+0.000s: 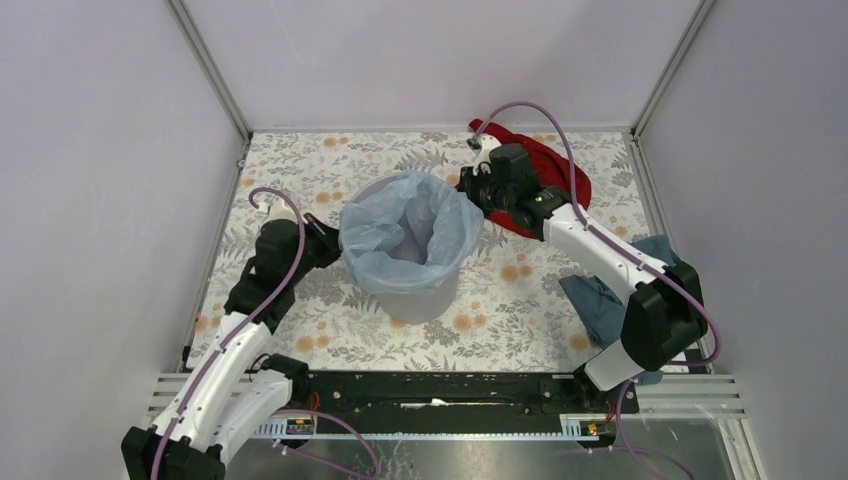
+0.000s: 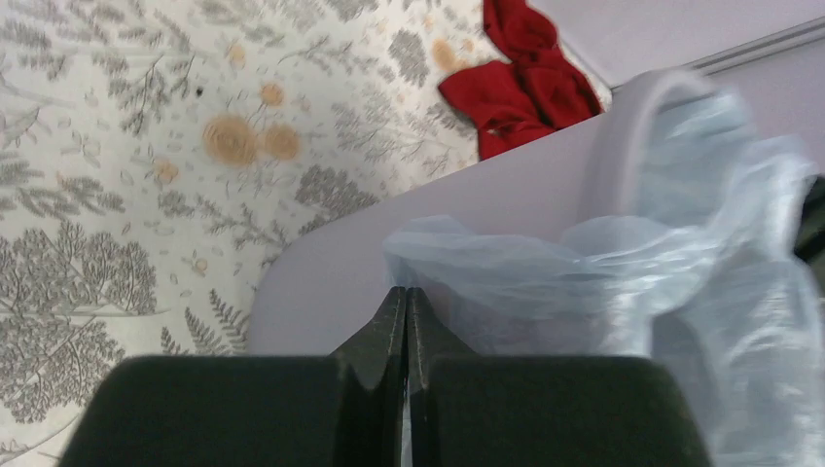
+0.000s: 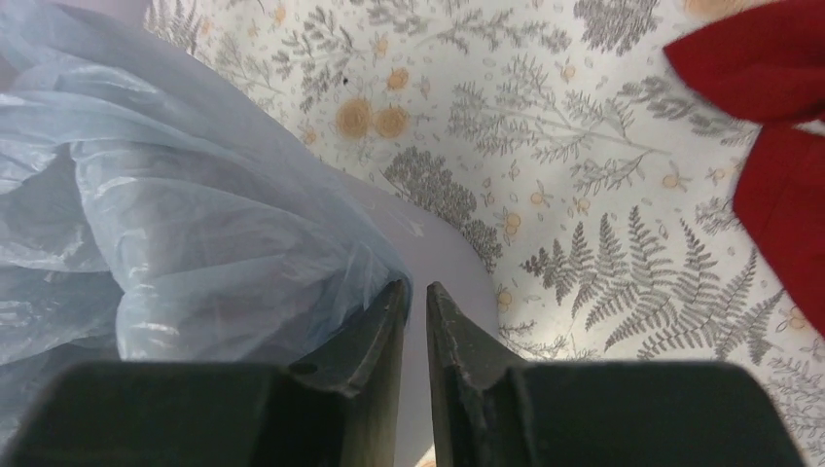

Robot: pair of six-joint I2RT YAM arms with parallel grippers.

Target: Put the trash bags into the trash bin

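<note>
Lining the trash bin (image 1: 418, 300), your trash bag (image 1: 405, 215) drapes over most of the rim, but not at the back left. Your left gripper (image 2: 406, 292), at the bin's 9 o'clock, is pressed together at the film's edge; whether it pinches any, you cannot tell. Your right gripper (image 3: 416, 288), at 2 o'clock, stands a sliver apart, gripping nothing.
</note>
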